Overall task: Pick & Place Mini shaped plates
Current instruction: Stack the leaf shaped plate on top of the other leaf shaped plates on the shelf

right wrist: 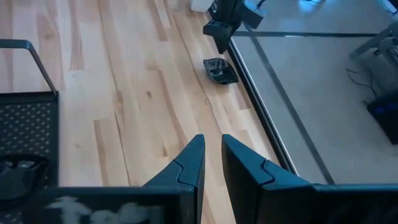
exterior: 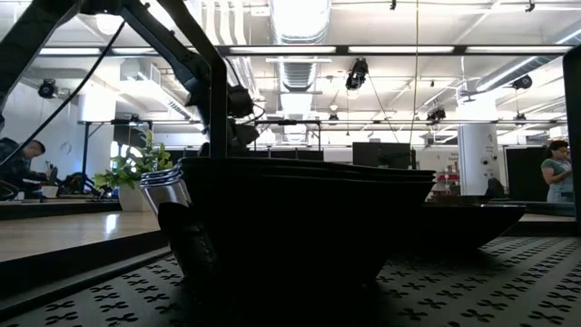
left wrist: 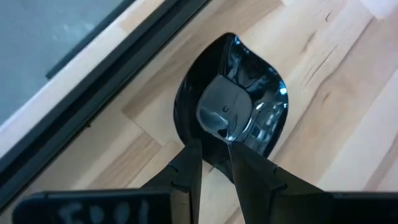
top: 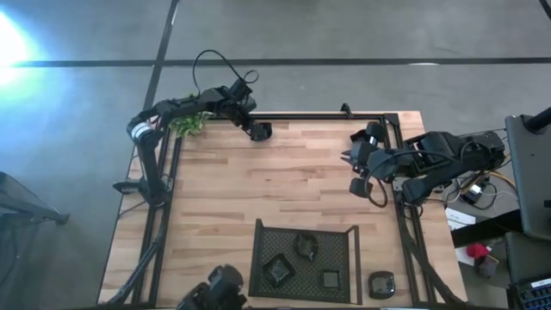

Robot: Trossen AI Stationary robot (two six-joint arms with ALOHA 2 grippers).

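Observation:
A glossy black leaf-shaped mini plate [left wrist: 233,99] lies flat on the wood at the table's far edge [top: 261,131], beside the dark frame rail [right wrist: 219,70]. My left gripper [left wrist: 214,152] hovers over its near rim [top: 250,123], open by a narrow gap and touching nothing. Three more mini plates [top: 306,244] [top: 277,269] [top: 331,278] lie in the black mesh tray [top: 344,250]. One [top: 381,282] rests on the table right of the tray. My right gripper [right wrist: 212,142] waits over the table's right side [top: 349,159], also narrowly open and holding nothing.
A small green plant [top: 189,123] stands at the far left corner, close behind the left arm. The black frame rail [top: 327,116] runs along the far edge. Bare wood lies between the arms and the tray. People [exterior: 556,173] show in the room beyond.

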